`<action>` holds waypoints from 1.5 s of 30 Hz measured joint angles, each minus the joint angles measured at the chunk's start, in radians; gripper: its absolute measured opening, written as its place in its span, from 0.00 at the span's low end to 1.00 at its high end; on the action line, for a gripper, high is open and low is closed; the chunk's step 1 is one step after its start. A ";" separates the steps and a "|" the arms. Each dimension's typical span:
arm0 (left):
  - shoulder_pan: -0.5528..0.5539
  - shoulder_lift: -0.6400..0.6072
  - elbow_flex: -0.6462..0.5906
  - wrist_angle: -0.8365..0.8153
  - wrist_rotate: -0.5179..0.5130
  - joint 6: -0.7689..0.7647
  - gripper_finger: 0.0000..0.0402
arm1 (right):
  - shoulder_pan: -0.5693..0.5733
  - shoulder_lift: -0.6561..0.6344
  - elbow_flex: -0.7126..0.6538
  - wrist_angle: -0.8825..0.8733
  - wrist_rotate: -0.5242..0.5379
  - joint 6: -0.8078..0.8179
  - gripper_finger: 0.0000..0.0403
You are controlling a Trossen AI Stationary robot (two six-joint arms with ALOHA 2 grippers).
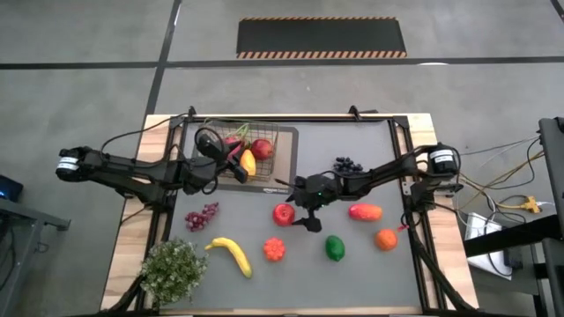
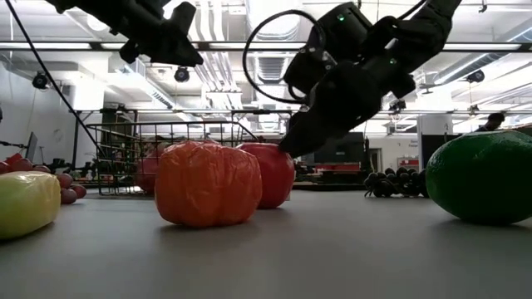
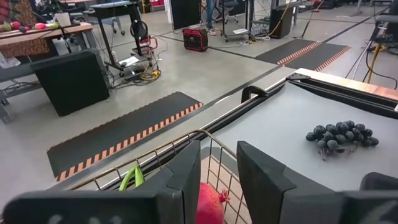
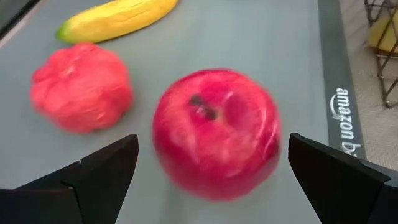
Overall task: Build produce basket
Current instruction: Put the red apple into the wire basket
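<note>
High view shows the right arm reaching in from the table's right edge, its gripper [image 1: 304, 210] angled down just beside the red apple [image 1: 283, 213] on the grey mat [image 1: 370, 273]. Right wrist view has the fingers [image 4: 102, 171] spread wide, with the apple [image 4: 214, 132] between them and not yet touched. Left arm stretches from the left, its gripper [image 1: 231, 157] parted over the basket [image 1: 264, 176], which holds several fruits. Banana [image 1: 231, 254], green pepper [image 1: 335, 248] and grapes [image 1: 347, 165] lie loose.
</note>
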 joint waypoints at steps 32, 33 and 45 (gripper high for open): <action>-0.002 -0.053 -0.019 0.008 -0.001 0.203 0.22 | -0.031 -0.155 0.137 -0.324 0.113 0.044 0.72; -0.002 -0.056 -0.020 0.007 -0.002 0.207 0.22 | -0.036 -0.172 0.162 -0.369 0.144 0.038 0.72; -0.012 -0.065 -0.119 0.110 -0.003 0.191 0.22 | -0.141 -0.169 0.462 -0.470 0.284 -0.014 0.72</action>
